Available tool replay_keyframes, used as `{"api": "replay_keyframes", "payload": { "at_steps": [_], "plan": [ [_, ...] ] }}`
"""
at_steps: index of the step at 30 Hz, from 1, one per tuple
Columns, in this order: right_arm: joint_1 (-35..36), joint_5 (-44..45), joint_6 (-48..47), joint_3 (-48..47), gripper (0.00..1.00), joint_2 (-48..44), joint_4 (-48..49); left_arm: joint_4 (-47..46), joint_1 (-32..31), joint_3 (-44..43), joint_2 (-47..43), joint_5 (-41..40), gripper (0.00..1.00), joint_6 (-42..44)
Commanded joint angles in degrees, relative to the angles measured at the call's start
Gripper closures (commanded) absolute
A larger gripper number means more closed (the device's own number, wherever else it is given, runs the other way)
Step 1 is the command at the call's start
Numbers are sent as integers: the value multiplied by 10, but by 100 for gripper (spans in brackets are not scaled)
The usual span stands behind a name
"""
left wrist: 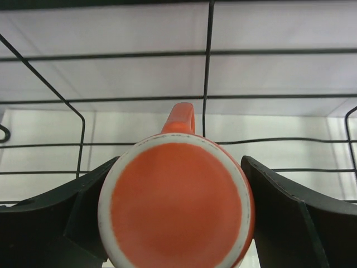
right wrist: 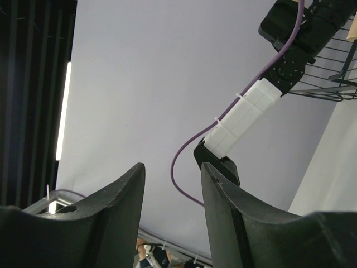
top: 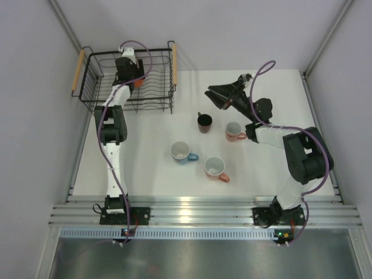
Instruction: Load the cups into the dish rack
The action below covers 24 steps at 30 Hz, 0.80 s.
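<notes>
My left gripper (top: pixel 132 78) reaches into the black wire dish rack (top: pixel 93 75) and is shut on the orange mug (top: pixel 138 83). In the left wrist view the orange mug (left wrist: pixel 177 206) shows its base towards the camera, handle away, held between both fingers (left wrist: pixel 83 206) above the rack wires (left wrist: pixel 207 67). My right gripper (top: pixel 214 97) is open and empty, raised above the table's back middle. Its jaws stand apart in the right wrist view (right wrist: pixel 172 173). On the table stand a dark mug (top: pixel 204 122), a pink mug (top: pixel 234 131), a light blue mug (top: pixel 182 152) and a second pink mug (top: pixel 215 168).
The rack has wooden handles on its left (top: pixel 77 71) and right (top: pixel 174 65) sides and stands at the table's back left corner. White walls enclose the table on three sides. The left arm (right wrist: pixel 245 117) and part of the rack (right wrist: pixel 334 84) show in the right wrist view.
</notes>
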State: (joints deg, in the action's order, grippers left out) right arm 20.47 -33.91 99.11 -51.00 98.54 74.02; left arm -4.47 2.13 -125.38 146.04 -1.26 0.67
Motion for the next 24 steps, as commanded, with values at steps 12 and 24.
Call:
{"api": "replay_keyframes", "payload": {
  "at_steps": [12, 24],
  "plan": [
    [-21, -5, 0, 7, 54, -16, 240, -17, 9, -58, 17, 6, 100, 17],
    [-24, -5, -2, 13, 47, -25, 240, -22, 9, -26, 7, 3, 41, 21]
  ]
}}
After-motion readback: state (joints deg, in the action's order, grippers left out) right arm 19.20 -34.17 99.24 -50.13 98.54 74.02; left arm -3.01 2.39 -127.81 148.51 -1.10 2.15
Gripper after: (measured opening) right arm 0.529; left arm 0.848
